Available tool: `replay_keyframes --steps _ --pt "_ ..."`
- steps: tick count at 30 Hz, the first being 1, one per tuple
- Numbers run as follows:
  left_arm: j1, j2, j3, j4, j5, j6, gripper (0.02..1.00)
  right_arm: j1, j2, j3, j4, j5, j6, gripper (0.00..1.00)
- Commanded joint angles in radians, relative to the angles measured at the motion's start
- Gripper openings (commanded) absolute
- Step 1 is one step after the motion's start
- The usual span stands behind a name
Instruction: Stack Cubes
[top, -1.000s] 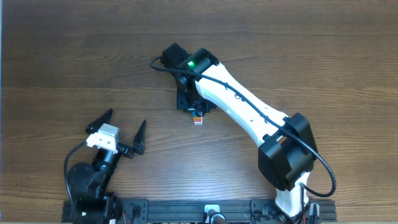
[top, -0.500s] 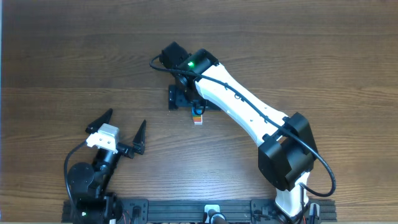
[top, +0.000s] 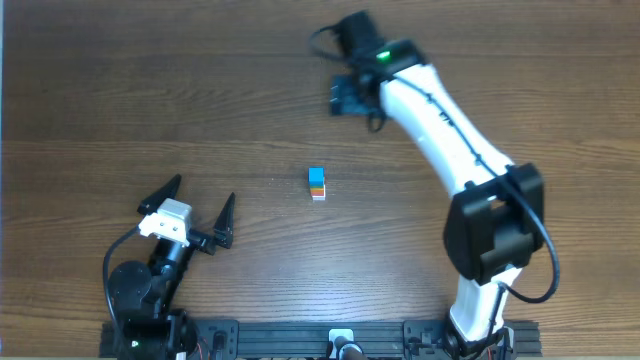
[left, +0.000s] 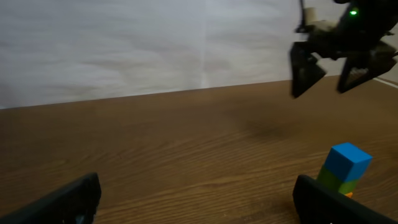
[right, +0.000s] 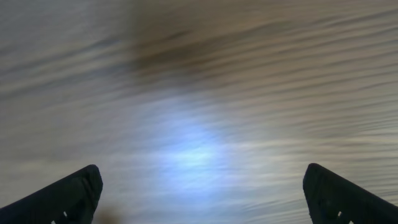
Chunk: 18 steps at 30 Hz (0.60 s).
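Note:
A small stack of cubes (top: 317, 184) stands upright in the middle of the wooden table, blue on top with orange and white showing below. The left wrist view shows the stack (left: 344, 169) as blue over green over orange. My right gripper (top: 350, 97) hangs open and empty, well past the stack toward the table's far side, and it is also seen as the right gripper (left: 329, 68) raised above the table in the left wrist view. My left gripper (top: 200, 205) rests open near its base, left of the stack, holding nothing.
The brown wooden table (top: 120, 90) has free room on all sides of the stack. A pale wall (left: 124, 43) rises behind the table's far edge. The right wrist view shows bare tabletop (right: 199, 112) between the open fingers.
My right gripper has let go and pulled away from the stack, moving level toward the table's far right. The stack now stands uncovered. The left arm has not moved.

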Motion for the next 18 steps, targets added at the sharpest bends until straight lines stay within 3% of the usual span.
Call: replay_keyframes --steps 1,8,18 --pt "-0.003 -0.005 -0.005 -0.001 0.010 0.005 0.998 -0.127 -0.019 0.016 0.006 0.100 -0.151 0.993" --pt "-0.003 -0.005 -0.005 -0.001 0.010 0.005 1.000 -0.289 -0.064 0.005 0.070 0.118 -0.291 0.991" --pt "-0.003 -0.005 -0.005 -0.001 0.010 0.005 1.000 -0.301 -0.353 -0.266 0.270 0.061 -0.320 0.993"
